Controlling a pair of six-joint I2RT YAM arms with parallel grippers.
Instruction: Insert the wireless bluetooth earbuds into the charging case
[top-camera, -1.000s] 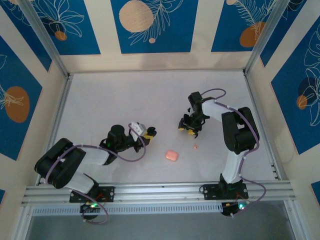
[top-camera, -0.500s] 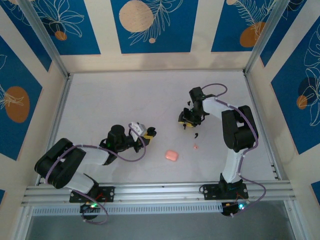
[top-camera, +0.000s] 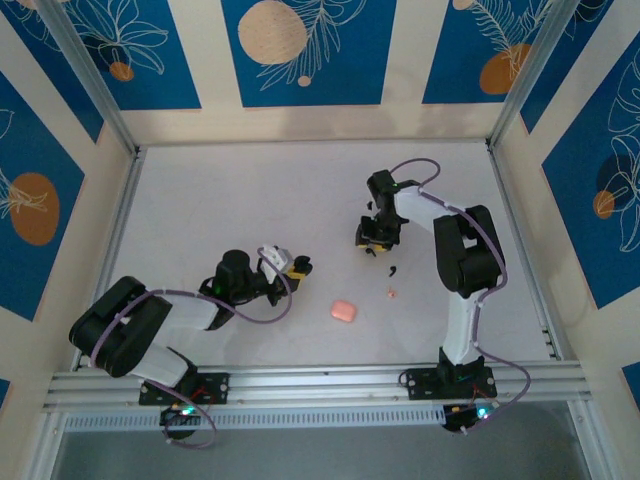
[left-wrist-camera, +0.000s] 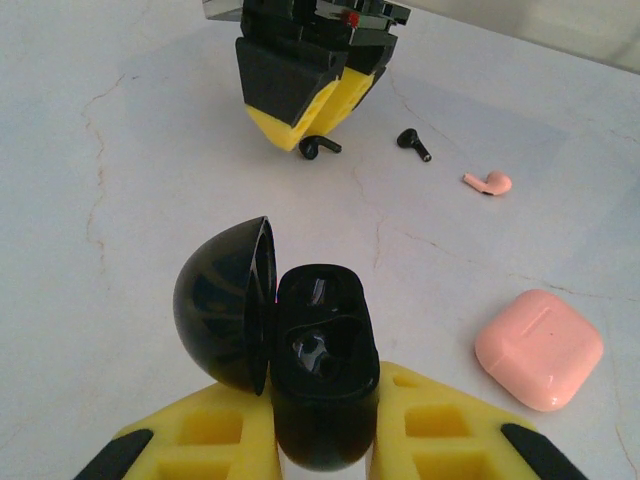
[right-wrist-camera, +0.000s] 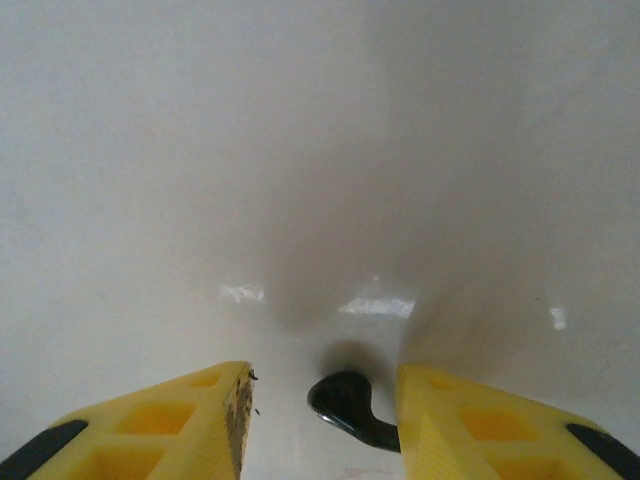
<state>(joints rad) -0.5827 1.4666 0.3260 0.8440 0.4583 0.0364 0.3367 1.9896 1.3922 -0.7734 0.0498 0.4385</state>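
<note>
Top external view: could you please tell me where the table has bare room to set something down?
The table is bare at far left, beyond the left tool, and along the near strip in front of the pink case. It is crowded between the right tool and that case, where a black earbud and pink earbud lie.

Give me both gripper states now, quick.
Left gripper: closed on the open black charging case.
Right gripper: open, straddling a black earbud.

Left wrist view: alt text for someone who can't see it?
The left gripper clamps a black charging case, lid swung open. Beyond it, the right gripper points down at one black earbud; a second black earbud, a pink earbud and a closed pink case lie at frame right.
</note>
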